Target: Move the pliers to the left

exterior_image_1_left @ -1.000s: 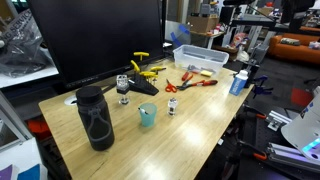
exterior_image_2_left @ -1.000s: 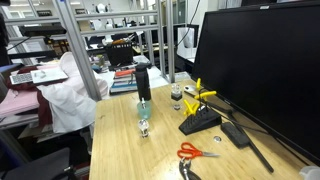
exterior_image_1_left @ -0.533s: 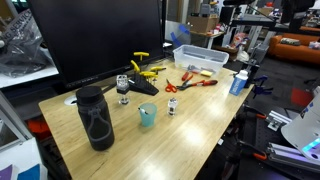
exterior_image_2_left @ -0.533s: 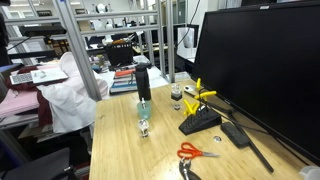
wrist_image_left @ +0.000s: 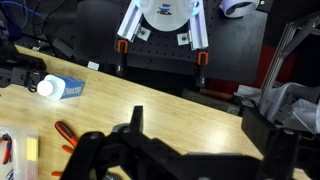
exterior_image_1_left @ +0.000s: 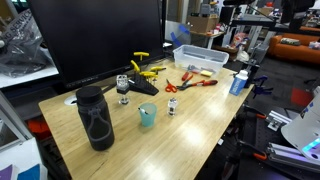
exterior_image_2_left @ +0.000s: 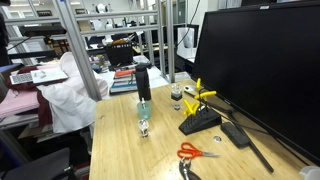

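Note:
The pliers, with slim red-orange handles and a dark head, lie on the wooden table near its far right end. A shorter red tool and red scissors lie beside them. In the wrist view my gripper is open and empty, hovering over bare wood. A slim red handle lies to its lower left, and I cannot tell which tool it belongs to. The arm is partly in view at the right edge of exterior view 1.
A black bottle, a teal cup and small glasses stand in front. Yellow-handled tools sit on a black stand. A clear bin and a blue bottle are at the right end. A monitor stands behind.

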You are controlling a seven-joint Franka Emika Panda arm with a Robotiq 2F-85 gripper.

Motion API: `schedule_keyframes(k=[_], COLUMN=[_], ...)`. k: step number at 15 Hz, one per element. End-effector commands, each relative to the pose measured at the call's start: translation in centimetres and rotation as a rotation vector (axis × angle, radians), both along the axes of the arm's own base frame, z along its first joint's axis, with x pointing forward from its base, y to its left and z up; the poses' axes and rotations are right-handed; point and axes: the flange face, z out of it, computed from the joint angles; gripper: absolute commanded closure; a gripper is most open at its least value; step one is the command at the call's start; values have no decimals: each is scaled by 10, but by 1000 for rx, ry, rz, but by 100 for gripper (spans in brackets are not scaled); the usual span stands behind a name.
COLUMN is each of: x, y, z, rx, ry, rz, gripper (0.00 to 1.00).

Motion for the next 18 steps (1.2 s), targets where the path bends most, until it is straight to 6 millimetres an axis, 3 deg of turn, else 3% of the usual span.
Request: schedule_keyframes(k=[1, 5, 7, 13, 14, 16, 18], x=[0, 20, 45, 126, 108, 116, 112], y=[0, -12, -23, -43, -40, -40, -39], z=[0, 1, -8, -63, -58, -70, -62], rx=[0, -8, -23, 72, 51, 49, 50], ry=[1, -27, -85, -94, -122, -97, -114], rz=[0, 11, 23, -108, -59, -64, -60], gripper=[0, 0, 0, 0, 0, 0, 0])
